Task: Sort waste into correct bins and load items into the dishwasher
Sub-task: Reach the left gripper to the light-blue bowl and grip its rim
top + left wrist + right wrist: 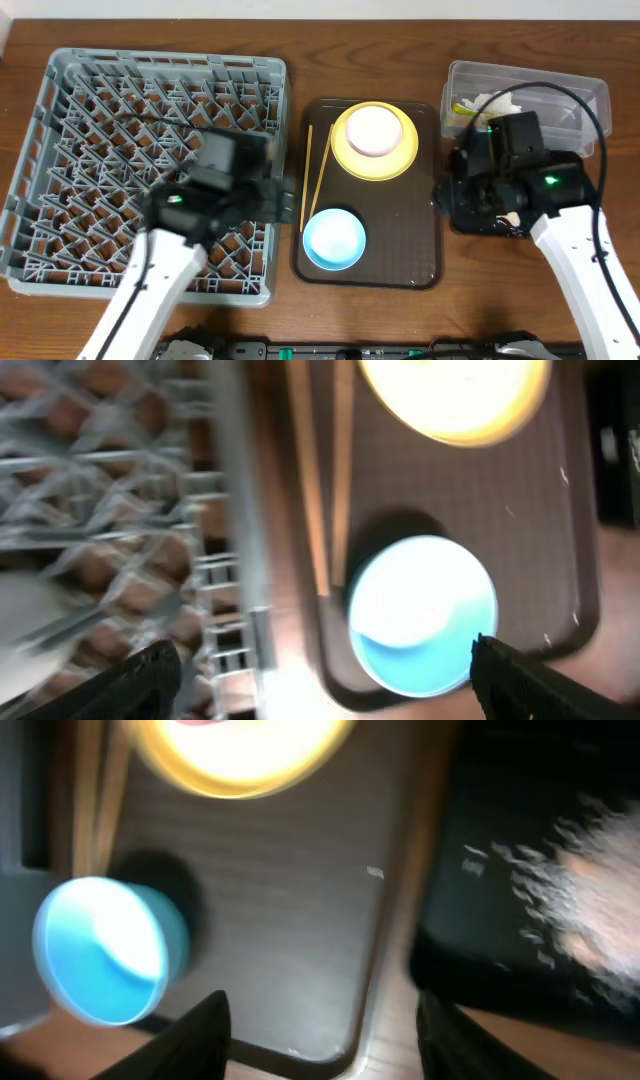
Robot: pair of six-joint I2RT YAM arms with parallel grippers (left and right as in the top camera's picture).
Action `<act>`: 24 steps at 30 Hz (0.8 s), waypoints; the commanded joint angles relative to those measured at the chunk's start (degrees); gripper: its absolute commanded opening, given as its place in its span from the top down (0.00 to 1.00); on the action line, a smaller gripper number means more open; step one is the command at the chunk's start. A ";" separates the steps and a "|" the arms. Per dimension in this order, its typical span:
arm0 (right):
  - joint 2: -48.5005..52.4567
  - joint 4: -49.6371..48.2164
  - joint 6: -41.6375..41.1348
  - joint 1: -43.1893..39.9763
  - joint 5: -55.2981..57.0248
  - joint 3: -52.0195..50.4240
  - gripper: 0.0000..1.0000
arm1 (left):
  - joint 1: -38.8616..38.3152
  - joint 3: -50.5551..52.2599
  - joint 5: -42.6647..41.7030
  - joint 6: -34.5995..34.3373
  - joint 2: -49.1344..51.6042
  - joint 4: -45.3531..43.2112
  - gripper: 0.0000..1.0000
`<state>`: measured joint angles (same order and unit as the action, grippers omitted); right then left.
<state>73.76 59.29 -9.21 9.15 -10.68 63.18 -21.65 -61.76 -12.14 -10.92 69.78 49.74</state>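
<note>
The light blue bowl (333, 240) (420, 615) (100, 950) sits at the front of the brown tray, chopsticks (318, 175) (340, 460) along its left side. Behind them the yellow plate (375, 145) carries the small cream bowl (373, 130). My left gripper (287, 196) (325, 685) hangs wide open and empty over the dishwasher rack's (150, 170) right edge, next to the blue bowl. Also open and empty, my right gripper (445, 200) (320, 1045) hovers between the brown tray's corner and the black bin (480, 215) (540, 870), which holds rice scraps (590, 900). The clear bin (525, 100) holds wrapper and tissue.
The brown serving tray (400, 250) (300, 900) lies between the rack and the two bins. Bare wooden table (500, 310) shows in front of the tray and bins. Both wrist views are blurred by motion.
</note>
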 commanded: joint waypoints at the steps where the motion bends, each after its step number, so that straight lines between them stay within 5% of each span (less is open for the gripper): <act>1: -1.03 1.86 -7.50 -2.54 9.27 0.90 0.34 | -6.19 -0.72 -0.48 -1.18 4.11 -0.66 0.06; 3: -1.05 2.95 -8.59 -4.33 9.79 0.90 0.14 | -9.44 -0.72 -0.20 -2.64 6.78 -1.29 0.06; 6: -1.05 3.43 -8.55 -6.47 8.94 0.90 0.01 | -14.08 -0.72 -0.22 -4.44 11.06 -3.02 0.06; 17: -1.01 4.20 -7.89 -7.43 9.14 0.87 0.01 | -28.72 -0.70 1.68 -7.26 25.18 -12.28 0.05; 24: -1.01 4.22 -7.89 -7.41 9.14 0.87 0.01 | -31.28 -0.72 1.68 -7.23 31.43 -14.29 0.10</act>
<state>73.56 63.42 -16.16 2.13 -2.50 63.20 -52.69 -61.76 -11.62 -17.82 99.70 35.83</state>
